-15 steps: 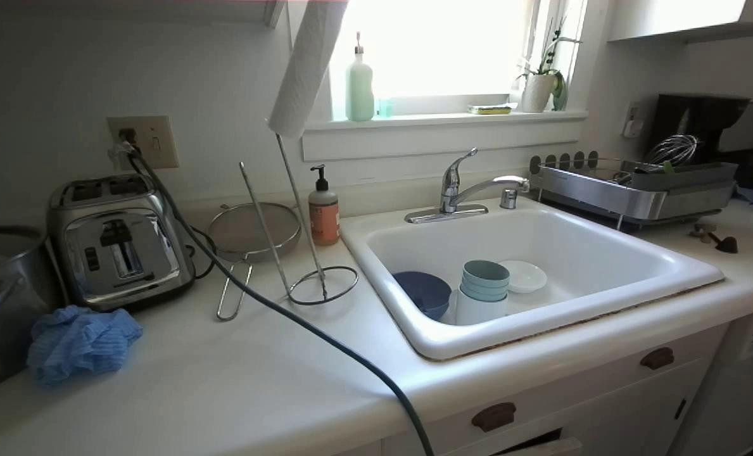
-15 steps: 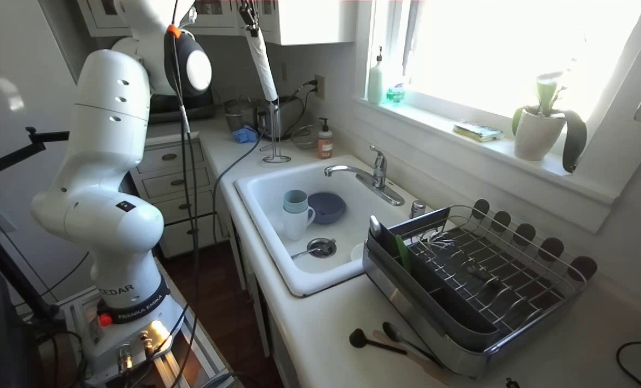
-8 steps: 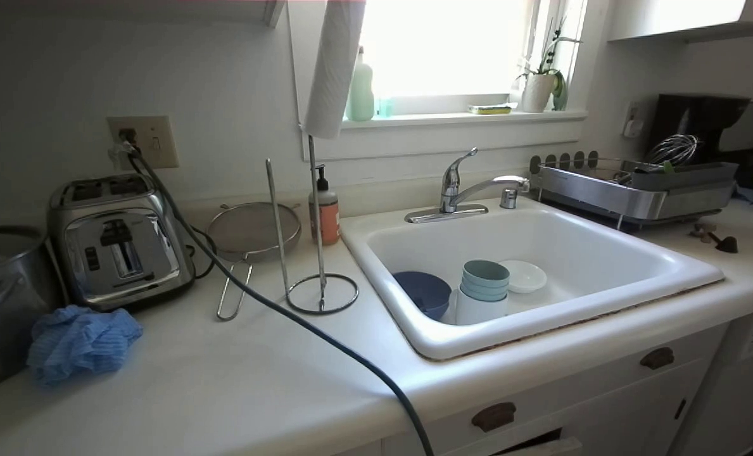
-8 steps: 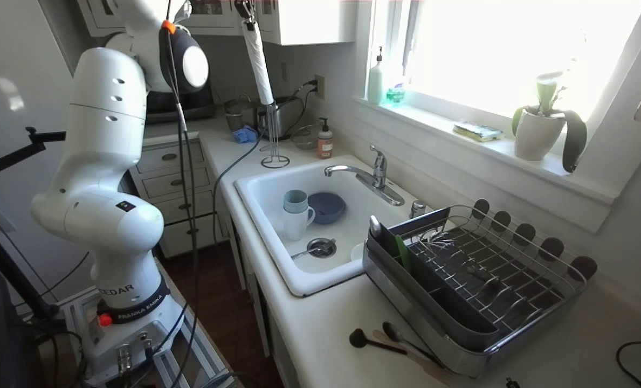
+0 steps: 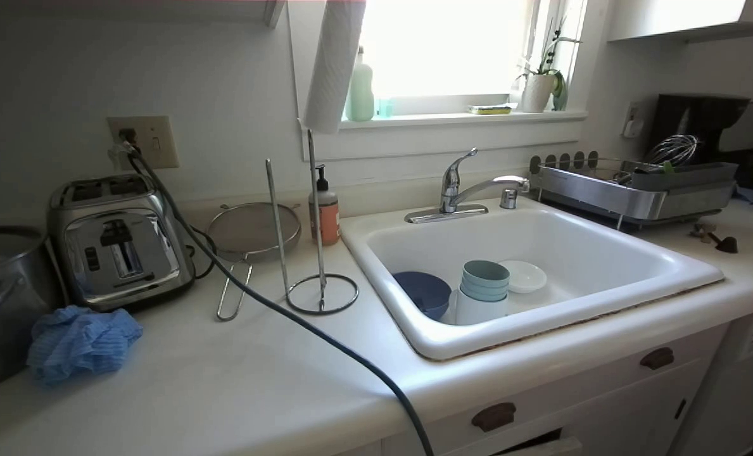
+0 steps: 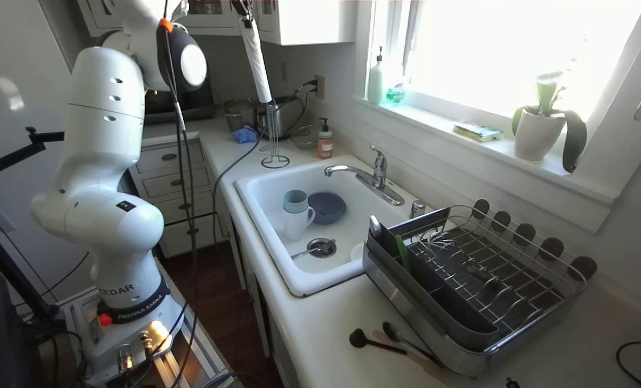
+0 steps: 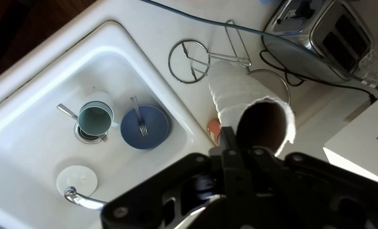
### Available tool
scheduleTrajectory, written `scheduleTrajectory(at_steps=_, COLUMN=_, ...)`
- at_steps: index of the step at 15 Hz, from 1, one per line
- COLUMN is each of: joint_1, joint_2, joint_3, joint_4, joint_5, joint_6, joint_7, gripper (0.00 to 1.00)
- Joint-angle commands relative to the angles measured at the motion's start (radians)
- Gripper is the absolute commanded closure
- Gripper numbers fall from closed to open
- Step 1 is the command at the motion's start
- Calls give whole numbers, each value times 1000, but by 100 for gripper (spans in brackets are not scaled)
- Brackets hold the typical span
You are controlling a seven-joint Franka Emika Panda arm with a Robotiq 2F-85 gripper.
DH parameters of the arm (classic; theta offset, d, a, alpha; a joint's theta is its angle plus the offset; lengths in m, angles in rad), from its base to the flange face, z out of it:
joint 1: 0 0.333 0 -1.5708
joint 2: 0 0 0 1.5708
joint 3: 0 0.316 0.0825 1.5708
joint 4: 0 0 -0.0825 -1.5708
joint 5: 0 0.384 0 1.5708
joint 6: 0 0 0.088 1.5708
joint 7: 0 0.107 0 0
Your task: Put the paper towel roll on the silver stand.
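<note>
"Wrist view, quick: what've the jaws got?"

"The gripper (image 7: 238, 140) has 'em pinching the near rim of the paper towel roll (image 7: 244, 87), so it's held up off the counter (image 5: 224, 380); one finger's on the outside, the other's hard to make out vs. the dark of the tube."

"OK, & which way's the roll pointing?"

"Near end's open, mouth facing back up at the gripper; far end points down. Long axis slants, more upright than level. In an exterior view the top end tips twd the arm (image 6: 104, 118); in an exterior view the lower end's twd the toaster (image 5: 120, 234), the upper part leaning twd the sink (image 5: 572, 304) & cut off by the frame."

"& pos. re the silver stand (image 5: 316, 215)?"

"Lower end's right at the top of the rod, both exterior views. Can't tell if the rod's tip is in the tube or just by the rim."

"Stand itself?"

"Approx. upright, wire ring on the counter, btwn toaster & sink, w/ the soap bottle (image 5: 330, 218) near."
</note>
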Motion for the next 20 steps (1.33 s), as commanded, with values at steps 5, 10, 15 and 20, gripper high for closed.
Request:
scheduleTrajectory(at_steps=5, joint_1=0, joint_2=-12, joint_3=-3, joint_4=-11, joint_5=-15, joint_6=3, joint_7=22, gripper=100)
scheduleTrajectory(at_steps=10, joint_1=-2, joint_2=-7, joint_3=-2, joint_4=-8, joint_5=-14, joint_6=17, joint_7=20, gripper=100)
scheduleTrajectory(at_steps=15, joint_1=3, joint_2=1, joint_3=-6, joint_4=-3, joint_5=-25, joint_6=54, joint_7=14, gripper=100)
scheduleTrajectory(at_steps=20, joint_1=-1, joint_2=6, joint_3=-4, joint_4=-11, joint_5=-18, joint_6=59, joint_7=14, gripper=100)
